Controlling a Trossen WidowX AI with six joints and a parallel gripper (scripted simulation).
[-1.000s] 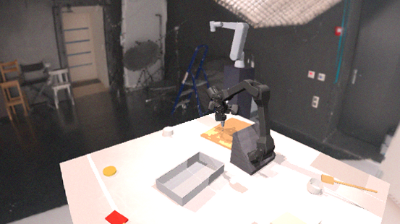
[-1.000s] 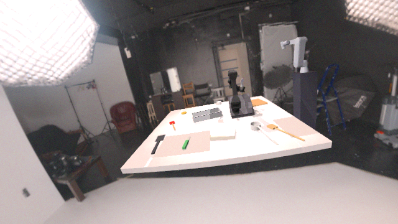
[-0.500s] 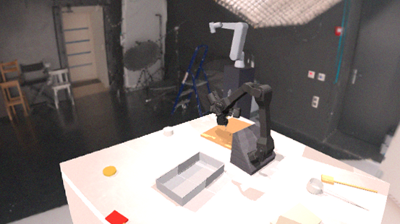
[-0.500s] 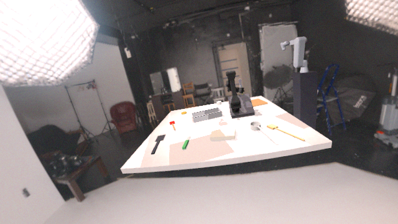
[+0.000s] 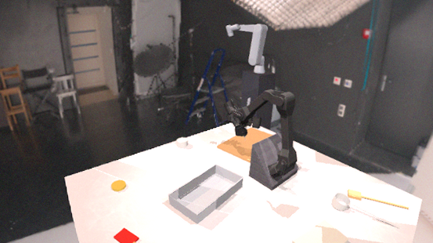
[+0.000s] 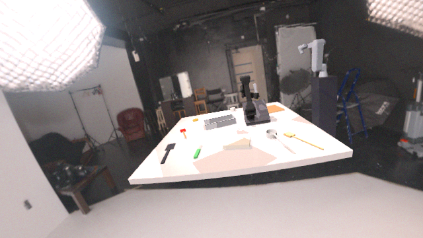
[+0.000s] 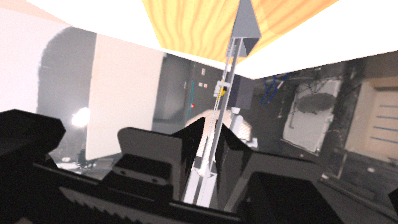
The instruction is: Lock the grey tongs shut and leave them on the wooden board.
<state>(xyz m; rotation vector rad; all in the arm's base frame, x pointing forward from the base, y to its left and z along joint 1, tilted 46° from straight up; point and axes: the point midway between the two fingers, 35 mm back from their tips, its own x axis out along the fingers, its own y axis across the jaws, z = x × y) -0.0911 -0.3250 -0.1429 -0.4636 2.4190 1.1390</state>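
My gripper (image 5: 247, 123) (image 6: 255, 94) (image 7: 210, 122) is shut on the grey tongs (image 6: 255, 87) (image 7: 244, 25), above the wooden board (image 5: 231, 145) (image 6: 275, 108) (image 7: 182, 25). The wrist view is upside down. It shows the tongs' two long arms lying close together, with a grey wedge-shaped end on the board side and a small yellow part between the arms. The tongs stand steeply, their other end up. I cannot tell which end is the hinge or whether the lock holds. The roasting tin (image 5: 220, 200) (image 6: 219, 125) has no tongs across it.
A small white round thing (image 5: 181, 142) and a yellow disc (image 5: 118, 185) lie beyond the tin. A red spatula (image 5: 126, 238), a pale block (image 5: 321, 241), a strainer-like tool (image 5: 341, 202) and a yellow brush (image 5: 354, 194) lie nearer. A black spatula (image 6: 168, 153) and a green-handled tool (image 6: 197, 153) lie at the front left.
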